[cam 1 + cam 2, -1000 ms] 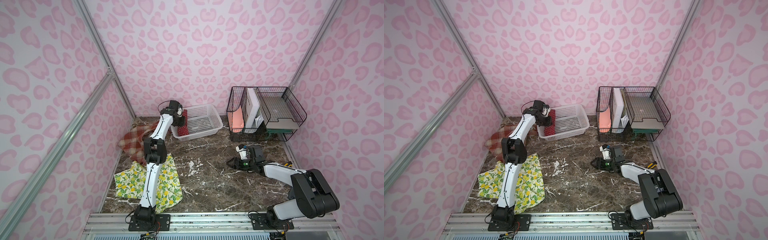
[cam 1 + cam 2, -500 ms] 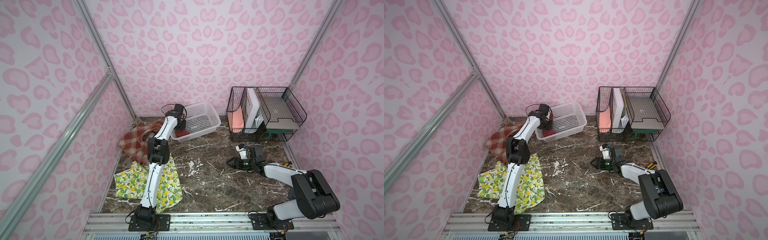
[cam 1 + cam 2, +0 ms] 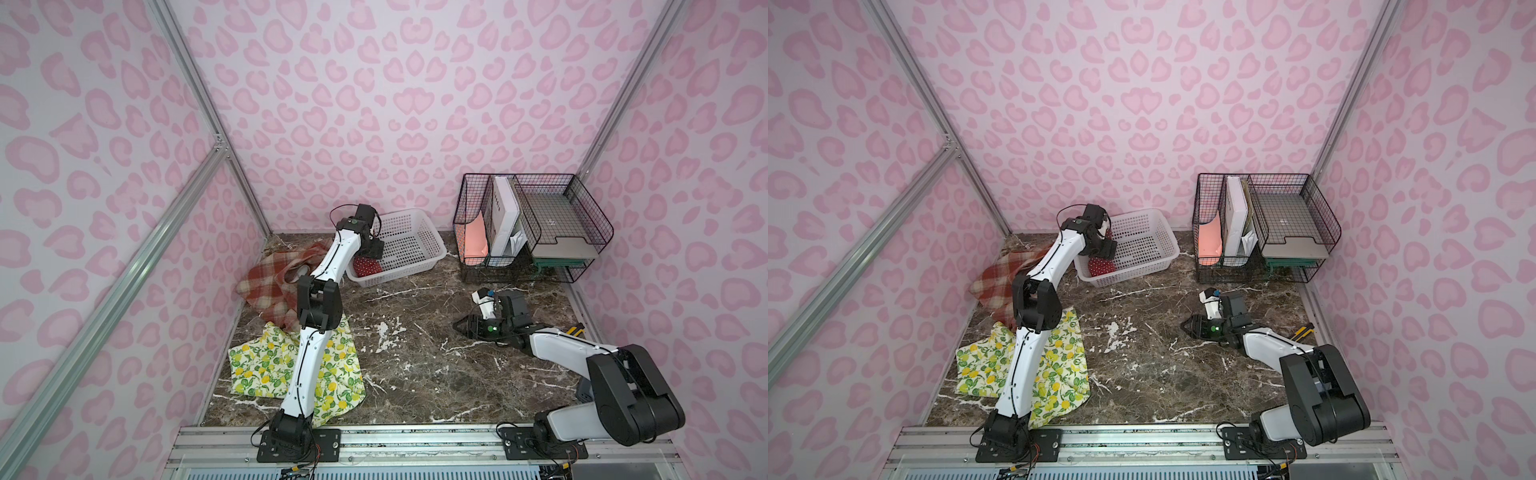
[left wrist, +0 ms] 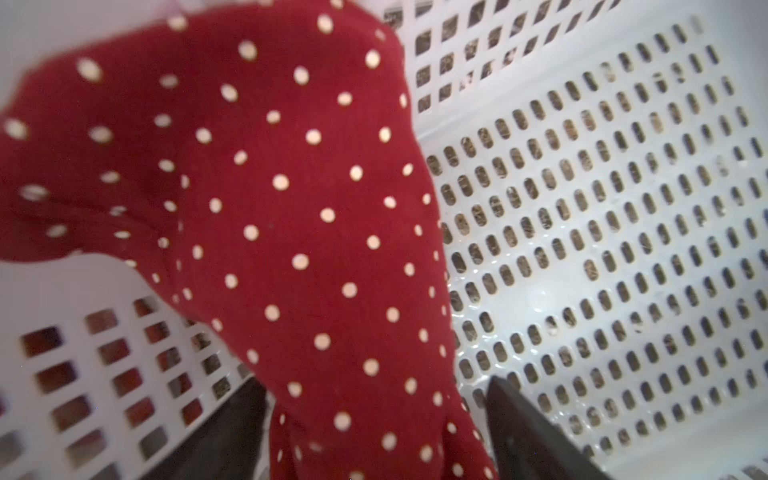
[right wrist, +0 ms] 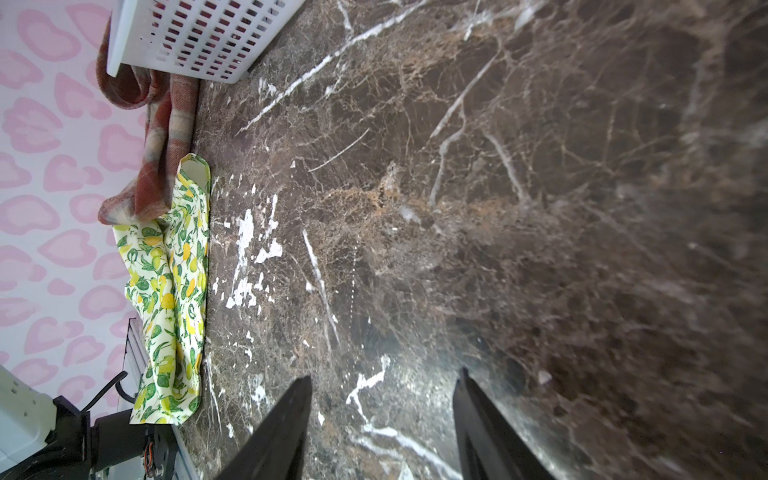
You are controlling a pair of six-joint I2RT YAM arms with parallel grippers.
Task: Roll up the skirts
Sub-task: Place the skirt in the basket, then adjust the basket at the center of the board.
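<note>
Looking first at the red cloth skirt with small white polka dots (image 4: 291, 208), I find it lying inside the white plastic lattice basket (image 3: 399, 276). It sits directly below and ahead of the left gripper (image 4: 374, 384). Its long axis runs straight out from between the two dark fingers (image 4: 532, 432) and widens further ahead of them. The jaws stand wide, one finger on each side of the cloth. I cannot tell from the wrist view whether either pad touches the cloth, or how tight the bundle is. In both top views the skirt is a small heap in the basket corner under the gripper. My judgement is that the coming move depends on lifting straight up along that axis, so neither finger drags the cloth out over the basket wall. Behind the left jaws, towards that arm's base, the thick rust-red and cream plaid skirt (image 3: 266, 282) lies crumpled on the dark marble table (image 3: 415, 365). The white-yellow lemon-and-leaf print skirt (image 3: 257, 365) is spread flat just beyond it. Both are unrolled and far closer to the left arm. The right gripper (image 5: 384, 374) hovers low over bare marble, jaws parted with nothing between them. It is well apart from every skirt, so I would take the next one with the left.
</note>
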